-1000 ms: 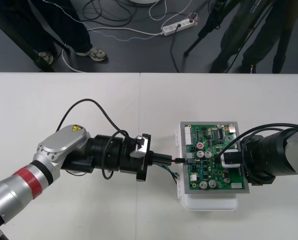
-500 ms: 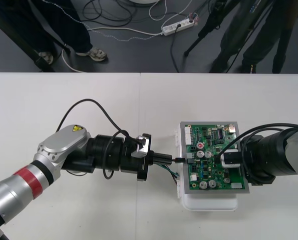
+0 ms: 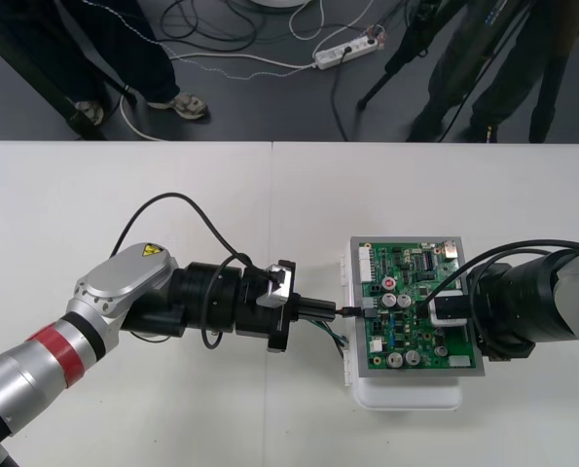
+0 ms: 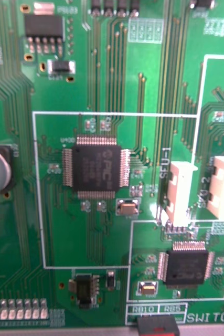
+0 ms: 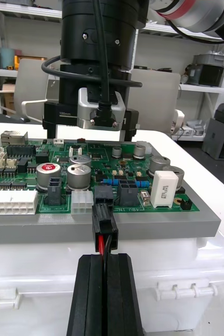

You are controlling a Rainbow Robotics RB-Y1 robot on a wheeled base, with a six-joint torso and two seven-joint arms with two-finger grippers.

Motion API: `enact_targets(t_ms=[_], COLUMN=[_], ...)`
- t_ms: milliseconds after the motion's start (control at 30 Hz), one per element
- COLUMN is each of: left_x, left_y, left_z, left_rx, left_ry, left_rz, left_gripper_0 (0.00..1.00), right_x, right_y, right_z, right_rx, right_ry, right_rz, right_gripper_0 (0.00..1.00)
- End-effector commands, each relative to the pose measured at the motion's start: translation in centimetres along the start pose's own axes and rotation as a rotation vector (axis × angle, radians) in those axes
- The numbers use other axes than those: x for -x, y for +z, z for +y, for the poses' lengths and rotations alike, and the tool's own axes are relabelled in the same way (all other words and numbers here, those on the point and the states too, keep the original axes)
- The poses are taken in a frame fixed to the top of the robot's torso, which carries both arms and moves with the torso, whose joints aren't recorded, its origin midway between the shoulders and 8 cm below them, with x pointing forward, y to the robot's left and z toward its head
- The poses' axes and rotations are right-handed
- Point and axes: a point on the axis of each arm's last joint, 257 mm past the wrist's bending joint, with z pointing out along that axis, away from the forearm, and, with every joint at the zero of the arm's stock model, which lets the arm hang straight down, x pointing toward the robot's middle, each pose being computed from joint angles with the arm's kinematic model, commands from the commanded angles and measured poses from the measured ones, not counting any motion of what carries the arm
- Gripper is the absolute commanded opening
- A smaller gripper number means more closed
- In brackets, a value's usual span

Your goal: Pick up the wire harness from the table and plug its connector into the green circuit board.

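The left arm (image 3: 124,302) stretches in low and almost level from its own side with a bent wrist. The left gripper (image 3: 334,311) is pinched tight — its two black fingers (image 5: 91,294) are pressed together on the wires of the harness (image 5: 104,223). The right arm (image 3: 542,302) comes in from the right, wrist turned down — the right gripper (image 3: 448,311) points straight downward, over the right part of the circuit board.
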Motion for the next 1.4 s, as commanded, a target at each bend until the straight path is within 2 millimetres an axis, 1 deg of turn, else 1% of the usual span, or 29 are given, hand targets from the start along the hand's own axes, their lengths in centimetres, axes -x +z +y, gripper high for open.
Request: enact_targets(t_ms=[33, 600, 767, 1133, 1400], left_x=[2.1, 3.4, 3.4, 3.7, 3.6], left_y=[2.2, 3.6, 3.9, 4.8, 5.0], left_z=[-0.3, -0.7, -0.8, -0.2, 0.4], left_rx=[-0.052, -0.065, -0.069, -0.051, -0.033], left_ry=[0.095, 0.101, 0.112, 0.124, 0.13], left_rz=[-0.028, -0.068, -0.065, -0.065, -0.056], left_gripper_0=[0.0, 0.0, 0.0, 0.0, 0.0], right_x=[2.2, 2.3, 2.2, 2.3, 2.1], right_y=[-0.5, -0.5, -0.5, -0.6, -0.6], right_z=[-0.3, -0.2, -0.2, -0.3, -0.4], right_rx=[-0.011, -0.009, -0.009, -0.012, -0.012], right_ry=[-0.026, -0.026, -0.026, -0.027, -0.026], right_rz=[-0.043, -0.047, -0.045, -0.046, -0.042], right_gripper_0=[1.0, 1.0, 1.0, 1.0, 1.0])
